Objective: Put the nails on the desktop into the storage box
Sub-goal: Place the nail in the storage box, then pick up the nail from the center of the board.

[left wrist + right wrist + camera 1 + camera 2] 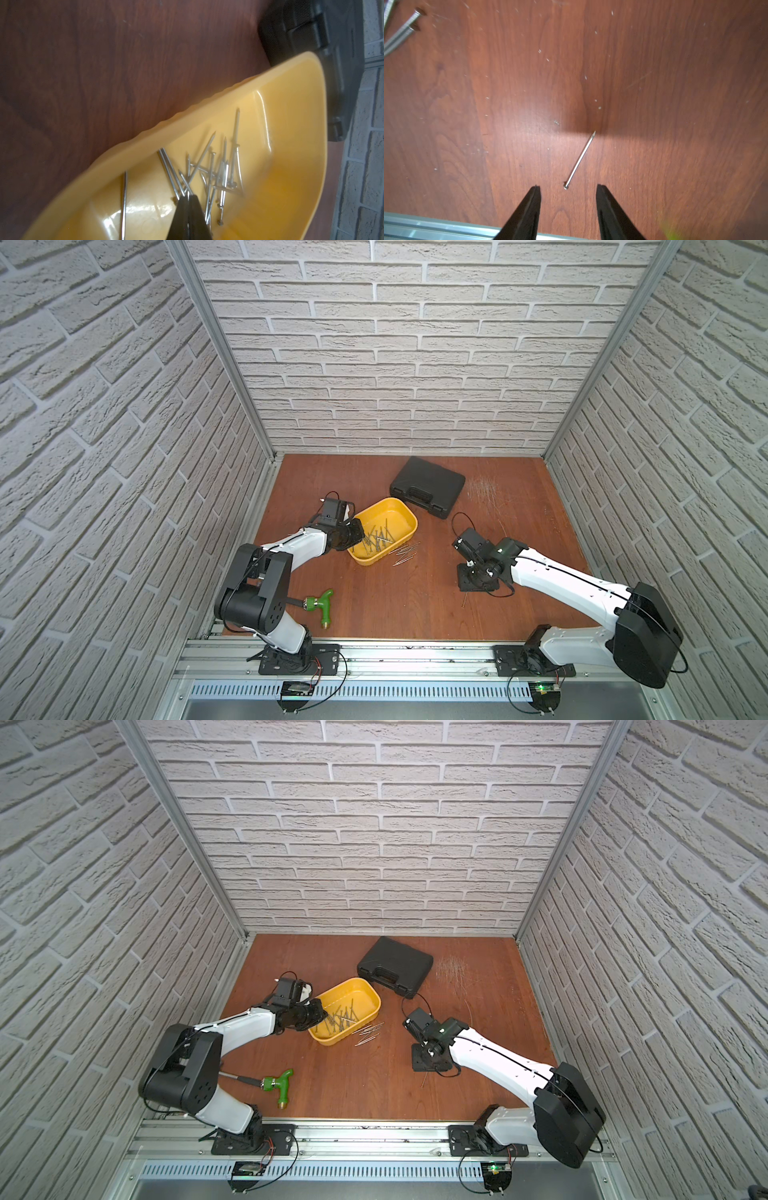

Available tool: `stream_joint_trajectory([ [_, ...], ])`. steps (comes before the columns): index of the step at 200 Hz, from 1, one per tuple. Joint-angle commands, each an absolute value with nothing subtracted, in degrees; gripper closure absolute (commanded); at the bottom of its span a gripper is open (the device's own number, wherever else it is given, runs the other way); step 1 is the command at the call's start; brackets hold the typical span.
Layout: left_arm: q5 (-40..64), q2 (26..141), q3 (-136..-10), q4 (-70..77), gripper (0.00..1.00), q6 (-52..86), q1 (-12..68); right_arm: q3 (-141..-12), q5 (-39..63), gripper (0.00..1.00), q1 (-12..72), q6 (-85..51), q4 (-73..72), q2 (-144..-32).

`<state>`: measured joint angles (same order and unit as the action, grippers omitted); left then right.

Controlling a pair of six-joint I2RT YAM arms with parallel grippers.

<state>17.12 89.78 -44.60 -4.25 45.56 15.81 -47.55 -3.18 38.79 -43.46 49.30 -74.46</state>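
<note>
While above the storage box (301, 108), left gripper (188, 196) tight on nails (169, 168); right gripper (568, 189) half-open, empty, over 1 loose nail (581, 158).

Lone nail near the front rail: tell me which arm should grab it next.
Right. The right gripper hangs open over that nail on the desktop, the head in line between its jaws. The left gripper is shut, away over the storage box.

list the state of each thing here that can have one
left gripper, shut, tips over the storage box
right gripper, open, above a lone nail
storage box, upright, nails heaped inside
loose nails, lying on the desktop beside the box
black case, closed, lying flat
</note>
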Motion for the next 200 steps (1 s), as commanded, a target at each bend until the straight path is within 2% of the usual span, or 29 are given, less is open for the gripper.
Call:
stream_joint_trajectory([
  [1, 15.38, 90.40, -45.63, -6.29, 0.93, 44.03, 16.08, -44.65, -5.82, 0.52, 40.48, -50.51, 48.61, -72.54],
  [36, 14.86, 89.68, -45.47, -7.40, 0.80, 43.95, 16.00, -42.13, -5.01, 0.55, 41.00, -53.12, 46.20, -72.57],
  [83, 14.94, 87.73, -45.89, -9.43, 0.69, 44.30, 16.16, -40.26, -4.75, 0.60, 41.19, -53.43, 44.21, -74.51],
  [161, 13.39, 80.26, -50.95, -16.96, 0.61, 42.19, 18.54, -39.40, -4.22, 0.64, 41.59, -52.44, 42.05, -79.58],
  [200, 14.24, 78.54, -50.85, -17.85, 0.58, 42.17, 19.03, -39.35, -2.93, 0.75, 41.93, -51.16, 40.88, -82.50],
])
